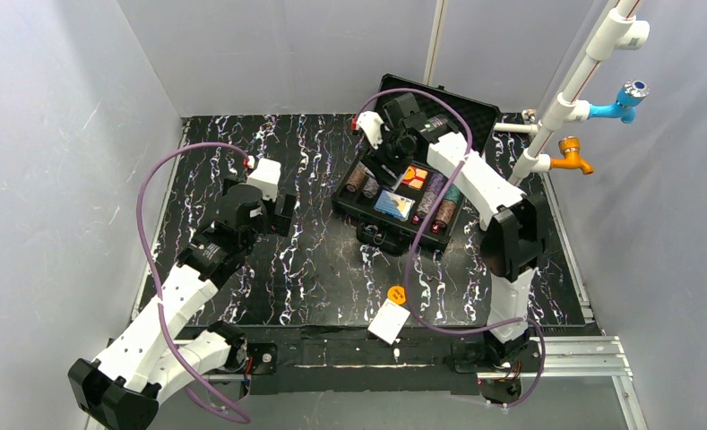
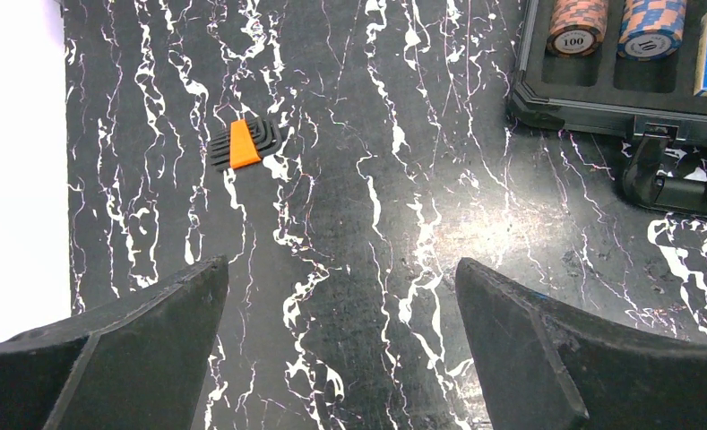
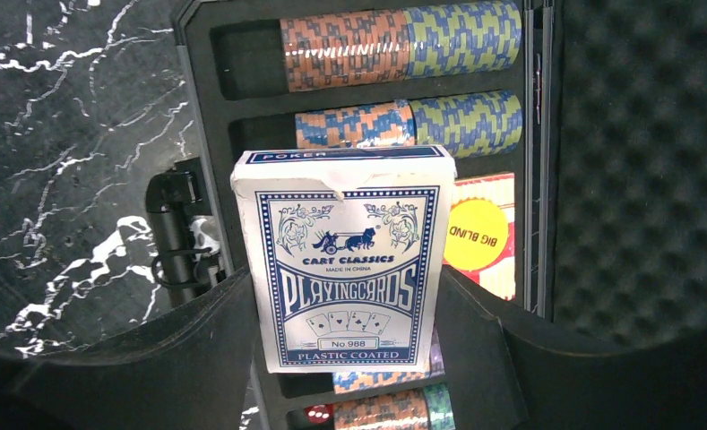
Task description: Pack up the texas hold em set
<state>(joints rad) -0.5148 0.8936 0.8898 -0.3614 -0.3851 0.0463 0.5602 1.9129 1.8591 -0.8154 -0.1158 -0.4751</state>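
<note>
Blue card deck (image 3: pixel 345 260) fills the right wrist view, held upright by its long edges between the right fingers (image 3: pixel 484 358), which are closed on it. It hangs over the tray of the black case (image 1: pixel 477 106). Beyond it lie rows of poker chips (image 3: pixel 394 49) on their sides, and just to its right a red deck (image 3: pixel 500 193) carries a yellow "BIG BLIND" disc (image 3: pixel 475 235).

The desk (image 1: pixel 314 260) is black with white marble veins and is boxed in by plain pale walls (image 1: pixel 287 54). A white pipe (image 1: pixel 582 72) with a blue tap (image 1: pixel 632 94) and an orange tap (image 1: pixel 573 161) rises at the right.

The case sits open on the far right part of the desk, its foam-lined lid tipped back.

The left fingers (image 2: pixel 134 358) stand wide apart and empty over bare desk, well to the left of the case. A small set of hex keys (image 2: pixel 242 143) in an orange holder lies ahead of them.

Near the front edge rest an orange disc (image 1: pixel 397 293) and, just beside it, a white card (image 1: pixel 389 322).
</note>
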